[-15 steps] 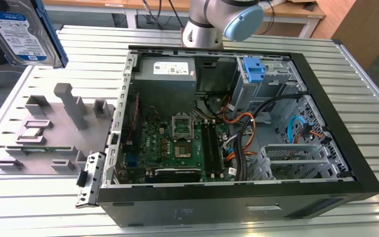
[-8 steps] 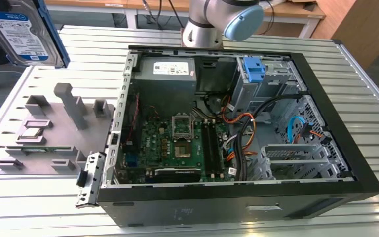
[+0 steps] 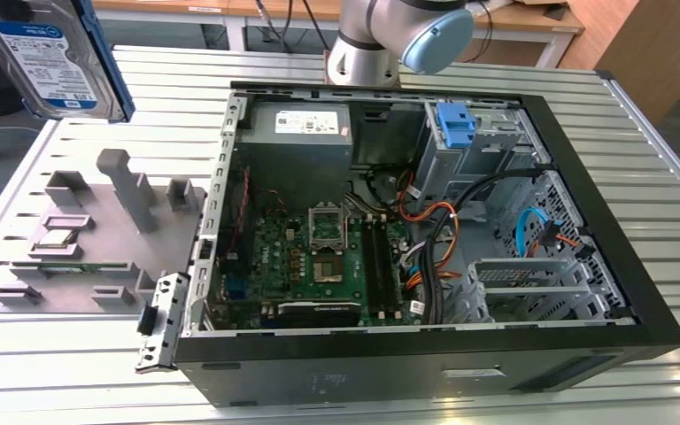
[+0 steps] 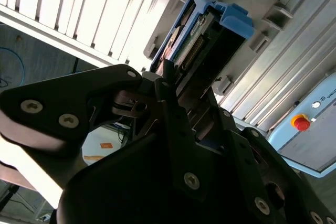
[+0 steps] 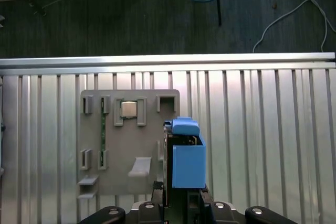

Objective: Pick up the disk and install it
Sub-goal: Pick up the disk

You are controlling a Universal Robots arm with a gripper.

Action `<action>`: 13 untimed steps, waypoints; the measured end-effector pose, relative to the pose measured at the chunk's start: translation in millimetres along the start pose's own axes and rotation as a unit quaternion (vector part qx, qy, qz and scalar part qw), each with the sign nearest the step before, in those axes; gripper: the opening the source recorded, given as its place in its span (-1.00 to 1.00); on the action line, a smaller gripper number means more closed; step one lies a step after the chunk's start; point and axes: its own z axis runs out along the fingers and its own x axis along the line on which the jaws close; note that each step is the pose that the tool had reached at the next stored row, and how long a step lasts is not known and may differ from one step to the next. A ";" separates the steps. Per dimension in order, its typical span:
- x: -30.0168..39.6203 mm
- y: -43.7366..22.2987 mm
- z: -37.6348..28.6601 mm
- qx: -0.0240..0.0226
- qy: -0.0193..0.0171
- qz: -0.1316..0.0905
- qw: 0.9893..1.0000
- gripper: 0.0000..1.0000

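You get even, bright light on the table; in the second wrist view its slats glare white, while the floor lies dim

Silver arm with pale-blue joint cap, black screw-studded hand.

Disk shown in silver metal with glossy paper label and smooth blue plastic rails, table formed of ribbed satin-finished metal slats, holder plate moulded in matt grey plastic, computer case finished in matt black
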 end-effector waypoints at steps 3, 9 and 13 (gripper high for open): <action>-0.1 -2.0 -0.1 0.000 0.000 0.000 1.000 -0.30; -0.2 -2.0 -1.8 0.000 0.000 0.000 1.000 -0.30; -0.3 -2.0 -3.1 0.000 0.000 0.000 1.000 -0.30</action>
